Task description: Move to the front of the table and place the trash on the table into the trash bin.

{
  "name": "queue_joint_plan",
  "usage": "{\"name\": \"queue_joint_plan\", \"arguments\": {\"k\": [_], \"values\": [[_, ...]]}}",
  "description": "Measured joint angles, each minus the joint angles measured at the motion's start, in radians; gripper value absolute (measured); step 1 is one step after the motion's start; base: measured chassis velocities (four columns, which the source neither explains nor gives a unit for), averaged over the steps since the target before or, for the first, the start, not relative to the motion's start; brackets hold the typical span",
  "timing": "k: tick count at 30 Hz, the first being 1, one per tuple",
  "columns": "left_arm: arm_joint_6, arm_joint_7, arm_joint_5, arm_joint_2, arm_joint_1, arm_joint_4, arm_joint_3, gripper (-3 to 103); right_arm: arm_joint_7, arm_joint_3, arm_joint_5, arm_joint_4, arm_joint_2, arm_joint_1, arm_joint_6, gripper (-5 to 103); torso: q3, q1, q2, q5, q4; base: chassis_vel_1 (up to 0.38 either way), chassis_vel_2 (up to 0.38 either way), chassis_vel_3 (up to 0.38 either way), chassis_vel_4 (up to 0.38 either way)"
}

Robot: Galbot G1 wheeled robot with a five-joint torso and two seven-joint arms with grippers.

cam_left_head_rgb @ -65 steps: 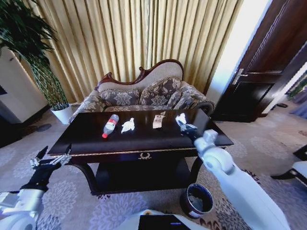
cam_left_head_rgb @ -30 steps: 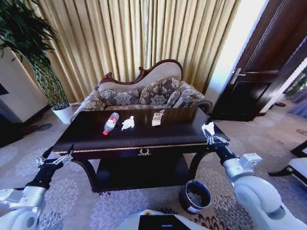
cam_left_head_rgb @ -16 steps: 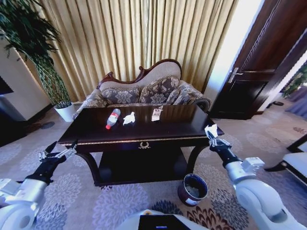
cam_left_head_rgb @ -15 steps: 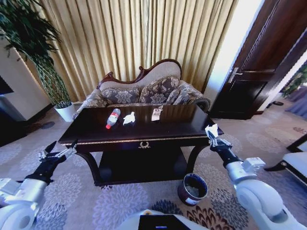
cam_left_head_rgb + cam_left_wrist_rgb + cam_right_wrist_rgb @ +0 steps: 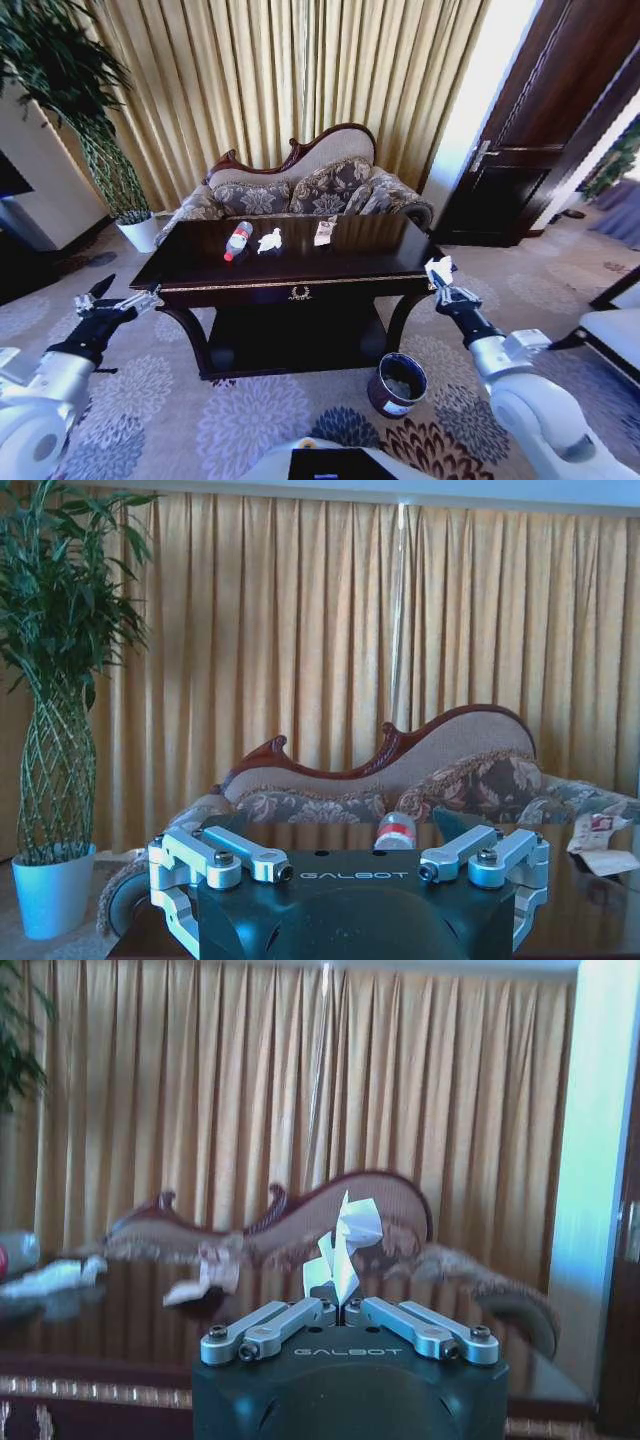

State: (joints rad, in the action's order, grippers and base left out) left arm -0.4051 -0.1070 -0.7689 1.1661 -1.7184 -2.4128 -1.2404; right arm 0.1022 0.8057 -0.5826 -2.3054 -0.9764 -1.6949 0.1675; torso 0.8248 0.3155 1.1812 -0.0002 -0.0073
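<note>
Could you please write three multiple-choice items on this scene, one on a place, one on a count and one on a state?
1. Where does the trash bin stand?
A. On the floor by the table's front right leg
B. On the table top
C. Beside the white plant pot

2. How many pieces of trash lie on the table top?
A. One
B. Three
C. Five

3. What is the state of the right claw?
A. Open and holding nothing
B. Shut on a white tissue
C. Shut on the bottle

Key: 1 A, the head view shows the bin on the carpet below the table's right front corner. 2 B, the bottle, a crumpled tissue and a wrapper packet lie there. 3 B, the right wrist view shows a white tissue pinched between the closed fingers. The left claw hangs open off the table's left end.
</note>
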Motion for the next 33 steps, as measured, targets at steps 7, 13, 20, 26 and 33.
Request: {"name": "queue_joint_plan", "arguments": {"k": [7, 13, 20, 26, 33], "values": [[-0.024, -0.012, -0.013, -0.021, -0.001, 0.078, 0.005, 100, -0.005, -0.082, 0.026, 0.189, 0.031, 0.033, 0.039, 0, 0.0, 0.0, 0.0, 0.0004, 0.0, 0.0, 0.0, 0.0, 0.0], [-0.045, -0.023, -0.016, -0.035, 0.001, 0.157, 0.022, 100, -0.021, -0.145, 0.052, 0.334, 0.034, 0.069, 0.055, 0, 0.0, 0.0, 0.0, 0.0, 0.0, 0.0, 0.0, 0.0, 0.0], [-0.023, -0.035, -0.032, -0.033, -0.003, 0.148, 0.01, 100, -0.055, -0.257, 0.13, 0.572, 0.009, 0.162, 0.068, 0, 0.0, 0.0, 0.0, 0.0006, -0.0004, 0.0, 0.0, 0.0, 0.0], [-0.022, -0.013, -0.074, -0.044, 0.003, 0.096, -0.016, 100, -0.05, -0.363, 0.212, 0.856, -0.076, 0.356, 0.069, 0, 0.0, 0.0, 0.0, 0.0002, 0.0002, 0.0, 0.0, 0.0, 0.0], [-0.022, 0.0, -0.086, -0.062, 0.002, 0.063, -0.045, 100, -0.037, -0.384, 0.288, 1.006, -0.115, 0.419, 0.068, 0, 0.0, 0.0, 0.0, 0.0003, -0.0002, 0.0, 0.0, 0.0, 0.0]]}}
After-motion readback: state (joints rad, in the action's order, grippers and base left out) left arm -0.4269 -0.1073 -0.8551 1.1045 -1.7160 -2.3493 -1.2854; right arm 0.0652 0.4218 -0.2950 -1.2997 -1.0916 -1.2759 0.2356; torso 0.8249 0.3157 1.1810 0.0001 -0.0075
